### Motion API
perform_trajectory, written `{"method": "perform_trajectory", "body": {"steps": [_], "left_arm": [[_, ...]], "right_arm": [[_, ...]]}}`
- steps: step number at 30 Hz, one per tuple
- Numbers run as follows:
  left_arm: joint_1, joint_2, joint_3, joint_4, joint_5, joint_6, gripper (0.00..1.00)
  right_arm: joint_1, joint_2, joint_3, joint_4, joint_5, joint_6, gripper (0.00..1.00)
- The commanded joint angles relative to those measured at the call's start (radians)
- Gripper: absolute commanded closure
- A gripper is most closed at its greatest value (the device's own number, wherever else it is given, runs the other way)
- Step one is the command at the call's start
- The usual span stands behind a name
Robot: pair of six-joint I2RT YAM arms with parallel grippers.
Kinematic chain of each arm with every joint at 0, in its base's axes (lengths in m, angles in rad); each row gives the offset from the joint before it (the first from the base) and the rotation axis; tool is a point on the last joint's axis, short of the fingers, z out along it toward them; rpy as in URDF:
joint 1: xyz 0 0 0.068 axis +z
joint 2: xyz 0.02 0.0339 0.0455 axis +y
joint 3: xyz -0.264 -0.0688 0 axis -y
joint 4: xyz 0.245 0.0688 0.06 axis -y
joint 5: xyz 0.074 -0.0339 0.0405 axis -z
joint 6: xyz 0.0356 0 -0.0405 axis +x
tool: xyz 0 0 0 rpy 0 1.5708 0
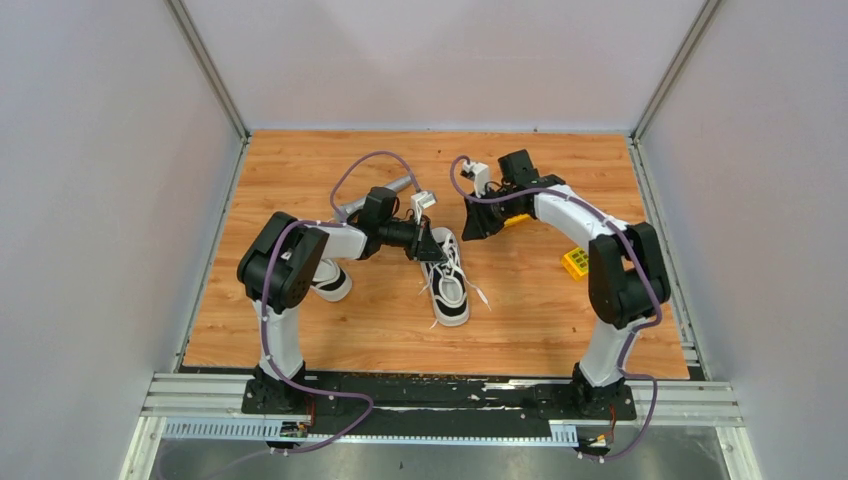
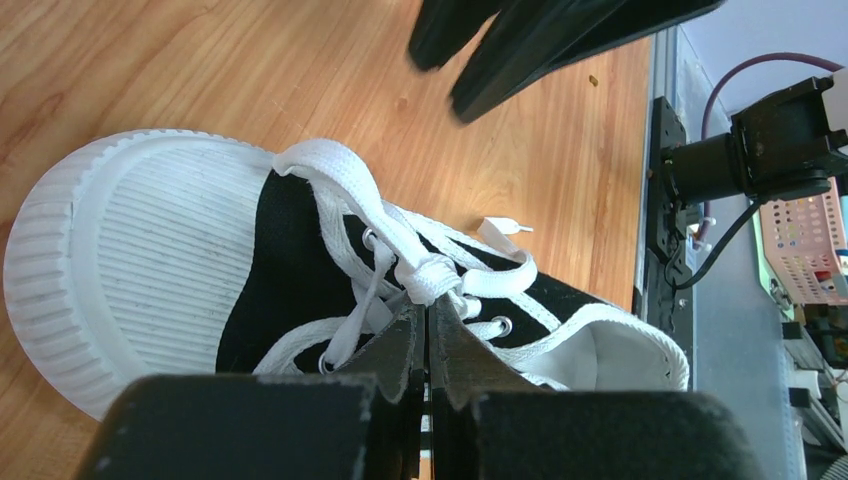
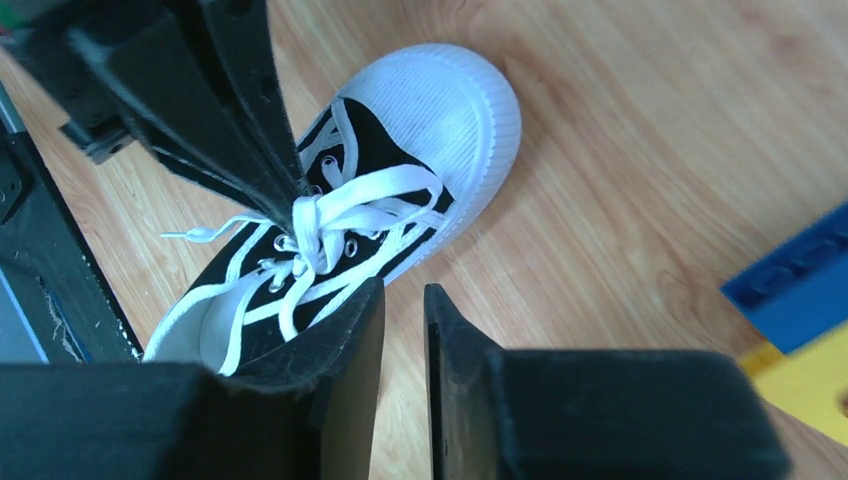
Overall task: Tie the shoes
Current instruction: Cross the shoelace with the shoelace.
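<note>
One of the shoes (image 1: 450, 292) lies mid-table, a black-and-white sneaker with a white toe cap (image 2: 140, 250) and white laces (image 2: 345, 190). My left gripper (image 2: 430, 305) is shut, its tips pinching the lace knot (image 3: 305, 215) over the tongue. In the right wrist view the left fingers (image 3: 250, 130) come down onto that knot. My right gripper (image 3: 403, 290) hovers beside the shoe (image 3: 440, 110) over bare wood, slightly open with nothing between its fingers. The other shoe (image 1: 332, 282) sits behind the left arm, mostly hidden.
A yellow block (image 1: 575, 262) lies right of the shoe near the right arm. Blue (image 3: 790, 280) and yellow (image 3: 815, 395) blocks show at the right edge of the right wrist view. Grey walls enclose the wooden table (image 1: 300, 170).
</note>
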Motion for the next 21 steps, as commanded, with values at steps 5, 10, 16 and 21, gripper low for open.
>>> {"method": "perform_trajectory", "body": {"steps": [5,10,16,21], "left_arm": [[-0.006,0.026,0.005,0.059,0.036,0.018,1.0],[-0.003,0.027,-0.001,0.097,0.058,0.006,1.0],[0.005,0.024,-0.002,0.113,0.071,0.002,1.0],[0.013,0.014,-0.001,0.075,0.075,0.03,1.0]], "right_arm": [[0.012,0.107,0.106,-0.05,-0.113,-0.128,0.84],[0.014,0.102,0.088,-0.117,-0.196,-0.213,0.84],[0.026,0.117,0.08,-0.126,-0.217,-0.217,0.83],[0.045,0.126,0.082,-0.126,-0.228,-0.22,0.83]]}}
